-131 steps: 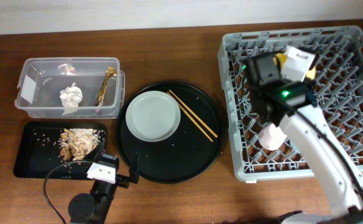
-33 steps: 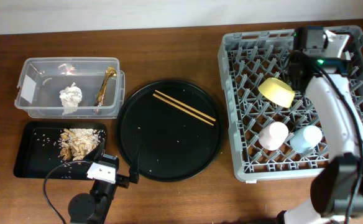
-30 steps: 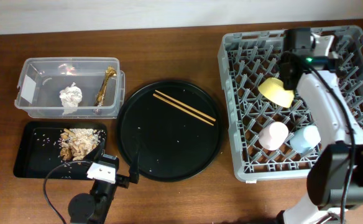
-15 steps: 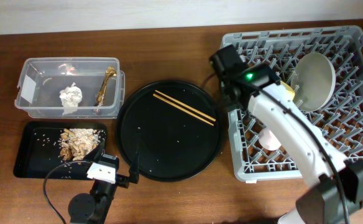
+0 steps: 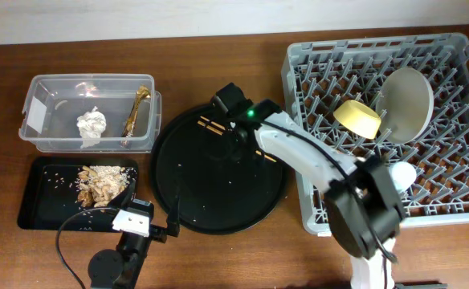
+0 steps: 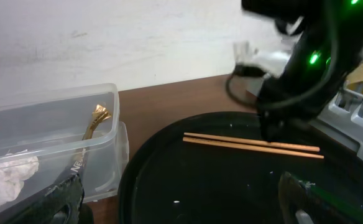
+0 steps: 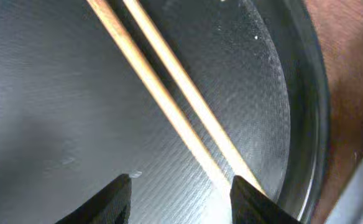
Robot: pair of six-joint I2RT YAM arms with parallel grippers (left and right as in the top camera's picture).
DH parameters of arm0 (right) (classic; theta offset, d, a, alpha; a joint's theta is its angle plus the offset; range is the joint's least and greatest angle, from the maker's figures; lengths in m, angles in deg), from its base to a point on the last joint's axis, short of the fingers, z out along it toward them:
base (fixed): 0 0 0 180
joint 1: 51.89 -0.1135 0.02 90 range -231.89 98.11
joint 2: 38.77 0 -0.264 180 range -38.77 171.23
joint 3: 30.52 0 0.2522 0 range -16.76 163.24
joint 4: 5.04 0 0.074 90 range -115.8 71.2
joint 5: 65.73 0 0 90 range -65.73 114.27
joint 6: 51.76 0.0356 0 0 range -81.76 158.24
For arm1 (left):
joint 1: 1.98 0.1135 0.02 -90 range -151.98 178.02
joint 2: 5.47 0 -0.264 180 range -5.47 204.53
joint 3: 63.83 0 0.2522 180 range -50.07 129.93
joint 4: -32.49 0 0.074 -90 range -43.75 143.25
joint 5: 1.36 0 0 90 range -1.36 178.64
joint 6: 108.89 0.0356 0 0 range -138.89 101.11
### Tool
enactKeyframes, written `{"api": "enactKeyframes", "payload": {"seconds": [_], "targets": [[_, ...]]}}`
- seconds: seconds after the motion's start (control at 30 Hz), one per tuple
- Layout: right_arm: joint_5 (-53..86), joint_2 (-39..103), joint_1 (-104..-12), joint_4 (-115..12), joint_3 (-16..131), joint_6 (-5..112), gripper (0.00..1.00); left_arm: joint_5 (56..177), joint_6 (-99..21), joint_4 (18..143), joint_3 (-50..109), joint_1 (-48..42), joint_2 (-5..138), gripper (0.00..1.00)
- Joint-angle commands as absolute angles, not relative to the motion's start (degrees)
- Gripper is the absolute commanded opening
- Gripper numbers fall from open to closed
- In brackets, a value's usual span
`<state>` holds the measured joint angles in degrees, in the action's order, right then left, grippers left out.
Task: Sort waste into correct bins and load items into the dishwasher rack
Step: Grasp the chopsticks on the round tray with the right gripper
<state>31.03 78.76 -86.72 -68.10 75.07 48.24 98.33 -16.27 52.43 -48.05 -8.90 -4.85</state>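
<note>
Two wooden chopsticks (image 5: 210,125) lie side by side on the round black tray (image 5: 210,197). My right gripper (image 5: 228,120) hovers open just above them. In the right wrist view the chopsticks (image 7: 169,118) run diagonally between the fingers of my right gripper (image 7: 184,196) and nothing is gripped. The dishwasher rack (image 5: 323,46) holds the pale plate (image 5: 407,95) on edge, the yellow bowl (image 5: 356,118) and the light-blue cup (image 5: 401,172); my arm hides the pink cup. My left gripper (image 6: 181,208) stays open and empty at the tray's near edge.
The clear tub (image 5: 42,88) holds the white napkin (image 5: 91,124) and the gold-brown wrapper (image 5: 136,111). In front of it, the shallow black tray (image 5: 38,205) carries the food scraps (image 5: 102,183). My right arm crosses the rack's left wall.
My right arm has swung left from the rack to the round tray above the chopsticks, its jaws now apart. The plate now stands in the rack. The left arm has not moved.
</note>
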Motion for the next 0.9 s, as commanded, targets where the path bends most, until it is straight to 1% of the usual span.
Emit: {"api": "enactKeyframes", "payload": {"seconds": [0.0,0.1,0.13,0.2,0.23,0.37,0.57,0.6,0.67,0.73,0.8,0.87], "targets": [[32.91,83.90,-83.92,-66.30,75.77,38.10,0.52,98.92,-15.57,52.10,-48.53,-8.51,-5.13,0.99],[32.15,85.32,-82.35,-65.69,75.77,35.43,0.52,98.90,-15.57,52.10,-48.53,-8.53,-5.13,0.99],[29.09,85.41,-82.06,-65.87,75.77,34.14,0.49,98.92,-15.55,52.10,-48.53,-8.53,-5.13,0.99],[25.09,85.41,-82.09,-66.13,75.77,33.95,0.45,98.92,-15.57,52.10,-48.53,-8.51,-5.13,0.99],[24.39,85.41,-82.28,-66.44,75.73,33.97,0.41,98.90,-15.57,52.10,-48.53,-8.51,-5.13,0.99],[23.97,85.41,-82.96,-66.54,74.03,34.19,0.31,98.90,-15.57,52.10,-48.53,-8.53,-5.13,0.99],[24.04,85.41,-82.98,-65.36,70.79,34.17,0.30,98.90,-15.57,52.10,-48.53,-8.51,-5.13,0.99],[23.91,85.41,-82.98,-65.39,70.79,34.19,0.27,98.92,-15.55,52.10,-48.53,-8.53,-5.13,0.99],[19.71,85.41,-83.07,-67.51,70.79,34.21,0.12,98.90,-15.55,52.10,-48.53,-8.53,-5.13,0.99],[16.48,85.39,-83.11,-70.06,70.79,35.94,0.04,98.90,-15.55,52.10,-48.53,-8.51,-5.13,0.99],[15.38,85.08,-83.11,-72.25,70.92,41.09,0.04,98.90,-15.57,52.10,-48.53,-8.51,-5.13,0.99],[12.02,83.84,-83.11,-73.67,71.07,43.67,0.04,98.90,-15.57,52.10,-48.53,-8.53,-5.13,0.99]]}}
